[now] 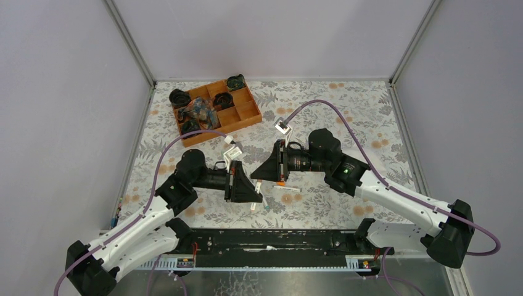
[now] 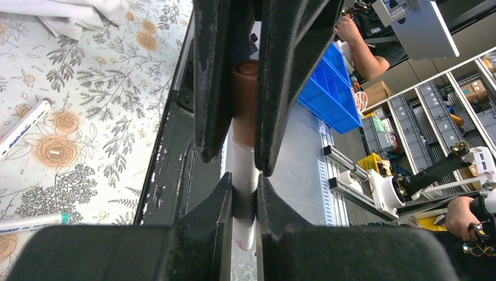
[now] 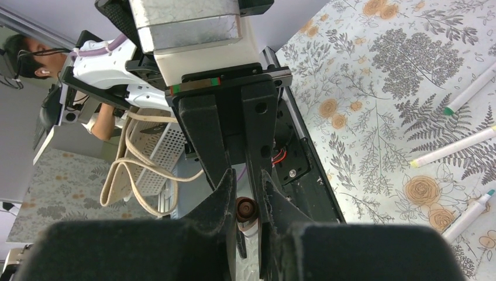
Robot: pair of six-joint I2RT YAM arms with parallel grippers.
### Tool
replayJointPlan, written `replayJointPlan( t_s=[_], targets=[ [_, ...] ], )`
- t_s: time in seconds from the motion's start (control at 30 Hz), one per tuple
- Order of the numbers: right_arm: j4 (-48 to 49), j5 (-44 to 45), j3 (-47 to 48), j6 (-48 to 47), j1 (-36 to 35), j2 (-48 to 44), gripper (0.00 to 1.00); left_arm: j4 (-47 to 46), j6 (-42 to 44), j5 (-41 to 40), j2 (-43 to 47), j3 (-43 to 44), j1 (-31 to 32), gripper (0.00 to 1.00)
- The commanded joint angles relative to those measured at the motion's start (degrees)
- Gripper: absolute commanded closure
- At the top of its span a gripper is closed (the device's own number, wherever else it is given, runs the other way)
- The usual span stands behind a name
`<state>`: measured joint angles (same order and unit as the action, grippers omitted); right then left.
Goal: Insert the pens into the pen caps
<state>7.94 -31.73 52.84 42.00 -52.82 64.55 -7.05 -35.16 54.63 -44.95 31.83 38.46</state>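
the left gripper (image 2: 244,188) is seen clamped on a white pen (image 2: 241,164), its fingers pressed against the barrel low down. the right gripper (image 3: 247,178) is closed on a brown pen cap (image 3: 245,209), which is pinched between its two fingers. in the left wrist view the cap is held in line with the pen and touching its end; how far the pen is seated inside cannot be told. both are held in the air between the two arms, above the floral tablecloth (image 1: 345,111), towards its near side. three more pens are seen lying on the cloth: a green-tipped pen (image 3: 471,89), a yellow-tipped pen (image 3: 453,147) and a teal-tipped pen (image 3: 468,215). an orange compartment tray (image 1: 222,128) is set at the far left of the cloth, with dark objects in several of its compartments
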Motion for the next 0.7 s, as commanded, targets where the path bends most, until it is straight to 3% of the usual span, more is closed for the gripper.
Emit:
replayJointPlan(
  t_s=[0.0,0.67],
  targets=[
    [-13.05,-10.56,-1.34,1.13,-3.7,1.55,1.0,-5.57,2.59,-14.31,0.06,4.17,-2.69,1.0],
    [-7.06,-6.86,-9.15,10.65,-10.45,0.93,1.0,-6.97,4.48,-17.56,-1.05,5.68,-3.3,1.0]
  ],
)
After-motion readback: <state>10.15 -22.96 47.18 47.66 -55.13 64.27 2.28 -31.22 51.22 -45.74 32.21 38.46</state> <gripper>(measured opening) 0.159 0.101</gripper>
